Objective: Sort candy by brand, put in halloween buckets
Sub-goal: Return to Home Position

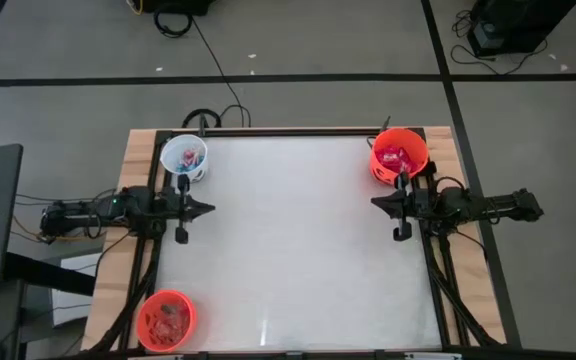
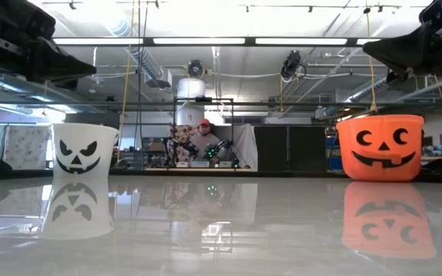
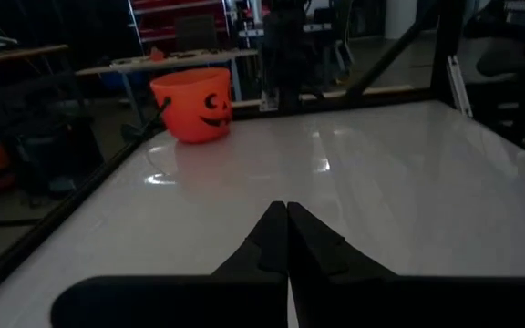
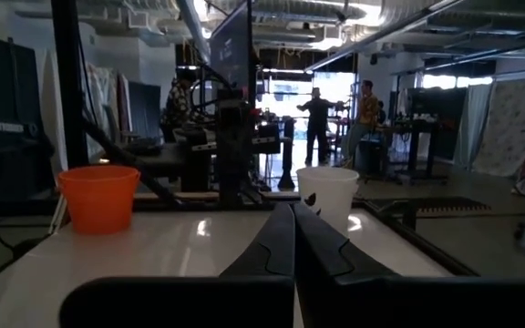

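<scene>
Three halloween buckets stand on the white table top. The white one (image 1: pixel 184 157) (image 2: pixel 83 148) (image 4: pixel 326 196) sits at the far left with blue and red candy (image 1: pixel 188 156) inside. At the far right an orange one (image 1: pixel 399 155) (image 2: pixel 380 147) (image 3: pixel 192 105) holds red candy (image 1: pixel 395 158). Another orange one (image 1: pixel 166 320) (image 4: pixel 98 196) at the near left also has candy in it. My left gripper (image 1: pixel 208 209) (image 3: pixel 286 214) hangs shut and level above the table's left edge, next to the white bucket. Shut with nothing in it, my right gripper (image 1: pixel 376 203) (image 4: pixel 293 211) hangs at the right edge beside the far orange bucket.
The wide middle of the table (image 1: pixel 298 240) lies bare between the two arms. Wooden rims (image 1: pixel 113 260) run along the table's left and right sides. Cables (image 1: pixel 208 60) lie on the floor beyond the far edge. People (image 2: pixel 203 138) stand in the room behind the table.
</scene>
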`<state>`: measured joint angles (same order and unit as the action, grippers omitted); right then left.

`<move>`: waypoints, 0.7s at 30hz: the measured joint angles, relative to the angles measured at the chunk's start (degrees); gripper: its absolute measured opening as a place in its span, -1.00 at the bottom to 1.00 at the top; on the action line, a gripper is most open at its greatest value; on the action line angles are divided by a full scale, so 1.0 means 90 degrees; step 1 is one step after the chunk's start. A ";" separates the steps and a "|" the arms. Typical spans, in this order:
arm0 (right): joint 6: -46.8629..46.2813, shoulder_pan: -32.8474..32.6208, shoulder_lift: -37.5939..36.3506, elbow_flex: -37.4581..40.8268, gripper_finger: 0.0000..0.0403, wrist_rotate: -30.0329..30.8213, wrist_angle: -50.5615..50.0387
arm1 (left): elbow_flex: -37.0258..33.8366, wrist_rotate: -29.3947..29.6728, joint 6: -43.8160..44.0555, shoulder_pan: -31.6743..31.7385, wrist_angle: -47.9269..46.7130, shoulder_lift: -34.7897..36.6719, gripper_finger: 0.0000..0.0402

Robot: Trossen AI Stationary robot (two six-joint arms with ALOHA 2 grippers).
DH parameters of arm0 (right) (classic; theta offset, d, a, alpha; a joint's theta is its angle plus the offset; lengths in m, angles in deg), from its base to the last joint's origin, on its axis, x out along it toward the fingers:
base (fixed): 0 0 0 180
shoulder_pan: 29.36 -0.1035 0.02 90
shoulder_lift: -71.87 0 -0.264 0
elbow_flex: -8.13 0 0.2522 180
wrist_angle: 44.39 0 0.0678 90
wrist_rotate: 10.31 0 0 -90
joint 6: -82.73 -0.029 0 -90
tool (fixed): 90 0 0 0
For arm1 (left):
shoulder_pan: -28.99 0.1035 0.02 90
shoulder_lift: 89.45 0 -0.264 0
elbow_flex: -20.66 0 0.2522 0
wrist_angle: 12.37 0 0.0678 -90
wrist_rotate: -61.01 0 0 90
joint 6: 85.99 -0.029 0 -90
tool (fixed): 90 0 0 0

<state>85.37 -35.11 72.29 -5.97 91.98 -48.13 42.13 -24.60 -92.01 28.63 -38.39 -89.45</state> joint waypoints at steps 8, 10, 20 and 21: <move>0.0047 -0.0001 -0.0026 0.0000 -0.98 -0.0004 -0.0100 | 0.0000 -0.0012 -0.0191 0.0000 -0.0005 0.0001 -0.98; 0.0048 -0.0001 -0.0026 0.0000 -0.98 0.0002 -0.0097 | 0.0000 -0.0012 -0.0193 0.0000 -0.0049 0.0001 -0.98; -0.0199 -0.0001 0.0006 0.0000 -0.83 0.0341 -0.0127 | -0.0076 -0.0313 0.0121 0.0000 -0.0118 0.0001 -0.97; -0.0220 -0.0001 0.0006 0.0000 -0.82 0.0341 -0.0127 | -0.0134 -0.0313 0.0171 0.0000 -0.0074 0.0001 -0.97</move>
<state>83.39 -35.12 72.34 -5.97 95.05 -49.27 40.93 -27.41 -90.47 28.63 -39.06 -89.44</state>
